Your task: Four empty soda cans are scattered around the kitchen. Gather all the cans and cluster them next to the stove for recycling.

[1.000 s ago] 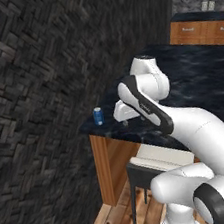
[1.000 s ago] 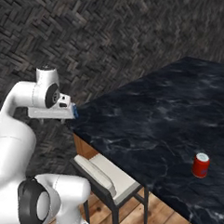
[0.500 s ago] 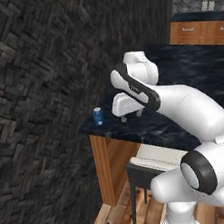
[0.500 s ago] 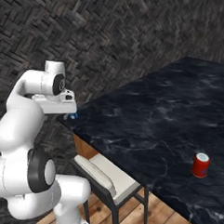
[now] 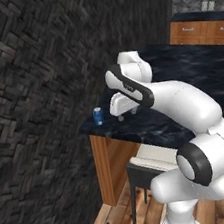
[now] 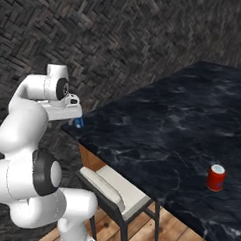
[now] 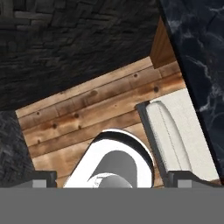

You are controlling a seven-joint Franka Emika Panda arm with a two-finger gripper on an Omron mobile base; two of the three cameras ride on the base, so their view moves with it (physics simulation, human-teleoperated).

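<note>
**Blue can at bench corner, hand still well short of it**

Dark marble bench (image 6: pixel 158 125) runs out from a black herringbone wall; wood floor and a cushioned chair (image 6: pixel 108 188) sit below its near edge. Blue can (image 5: pixel 98 116) stands upright at the bench's corner nearest the wall, long axis vertical. Gripper (image 5: pixel 121 115) hangs over the floor in front of the bench, well short of the can, on the side away from the wall, fingers spread fully apart, holding nothing. Hand camera looks down past the bench edge at floor and chair, so the fingers appear to point downward, not at the can. Judgement: next move needs a longer reach forward to the can, so the fingers straddle the can's sides. Red can (image 6: pixel 215 177) stands well apart, near the opposite end of the bench.
</note>
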